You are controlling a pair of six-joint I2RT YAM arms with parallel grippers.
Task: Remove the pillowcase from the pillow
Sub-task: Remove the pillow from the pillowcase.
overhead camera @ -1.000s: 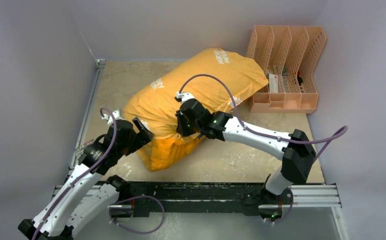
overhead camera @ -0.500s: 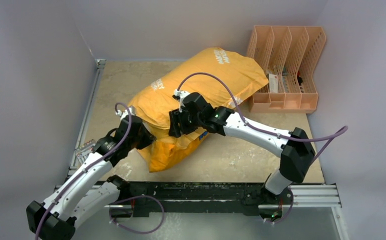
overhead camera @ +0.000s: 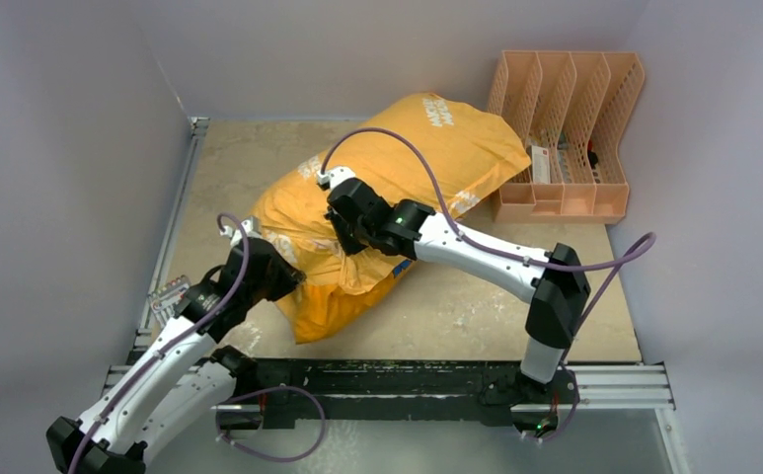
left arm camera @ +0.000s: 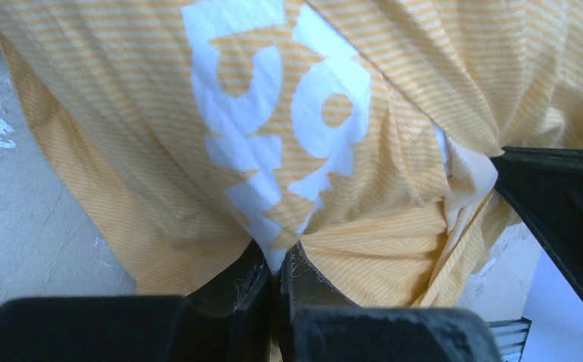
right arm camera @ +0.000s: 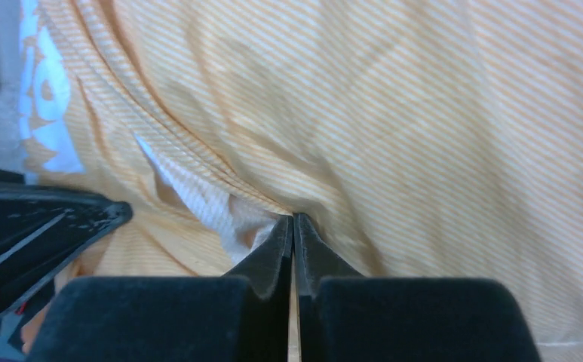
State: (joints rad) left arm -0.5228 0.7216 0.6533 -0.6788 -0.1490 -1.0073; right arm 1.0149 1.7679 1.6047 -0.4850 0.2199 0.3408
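Observation:
The orange-yellow pillowcase (overhead camera: 407, 158) lies stuffed and slanted across the table, its white lettering up. The pillow fills it and stays almost wholly hidden. Only a pale strip (right arm camera: 197, 197) peeks out of a fold, and I cannot tell whether that is pillow or lining. My left gripper (overhead camera: 293, 276) is shut on a pinch of pillowcase (left arm camera: 326, 98) at the near left corner, right under the white print. My right gripper (overhead camera: 343, 242) rests on top of the near end, shut, with pillowcase (right arm camera: 394, 113) folds running into its tips (right arm camera: 293, 220). The two grippers sit close together.
A peach desk organiser (overhead camera: 565, 138) stands at the back right, touching the pillowcase's far end. A small clear item (overhead camera: 165, 296) lies by the table's left rail. Grey walls close in the left, back and right sides. The arms' mounting rail (overhead camera: 407, 380) runs along the near edge.
My left gripper moved in to the right and closed on the near corner fabric. My right gripper opened, shifted slightly farther up the case, and closed again, bunching the cloth.

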